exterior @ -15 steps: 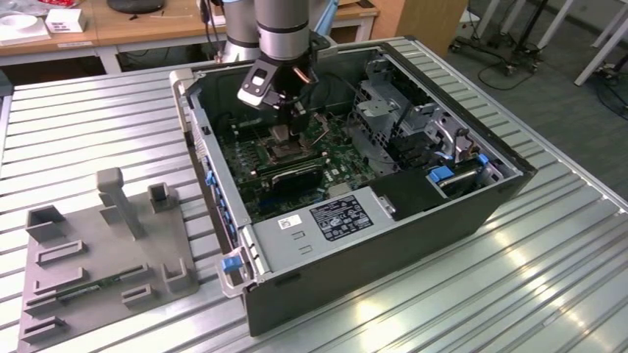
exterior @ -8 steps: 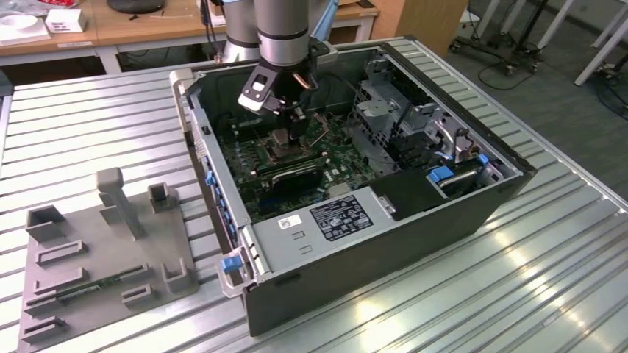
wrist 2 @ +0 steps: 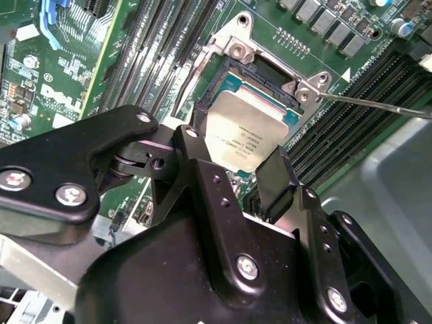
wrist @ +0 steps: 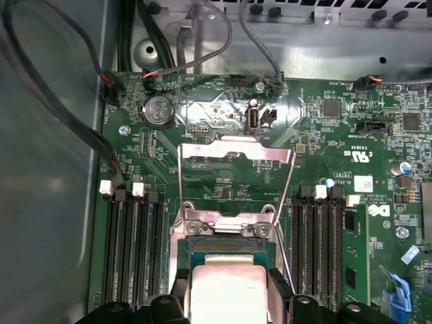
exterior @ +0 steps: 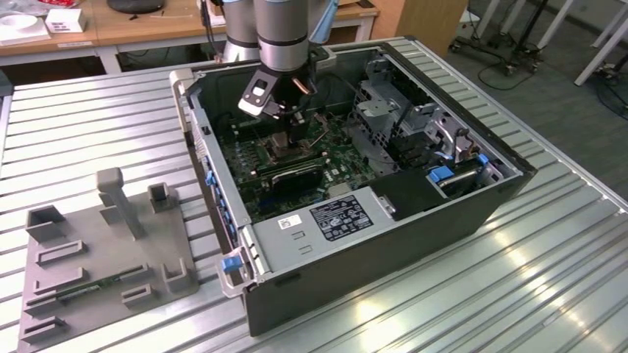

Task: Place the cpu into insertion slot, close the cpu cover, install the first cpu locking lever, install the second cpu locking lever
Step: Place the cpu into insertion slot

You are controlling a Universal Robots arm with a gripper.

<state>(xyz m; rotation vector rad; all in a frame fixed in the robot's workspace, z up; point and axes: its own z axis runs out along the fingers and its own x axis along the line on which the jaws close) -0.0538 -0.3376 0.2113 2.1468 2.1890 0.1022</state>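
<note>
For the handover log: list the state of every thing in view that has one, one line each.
tool, shut on the chip.
chip, held over the socket; seated or not, cannot tell.
cover, open, lying back off the socket.
lever, unlatched, sticking out sideways.
computer case, on its side, side panel off.
</note>
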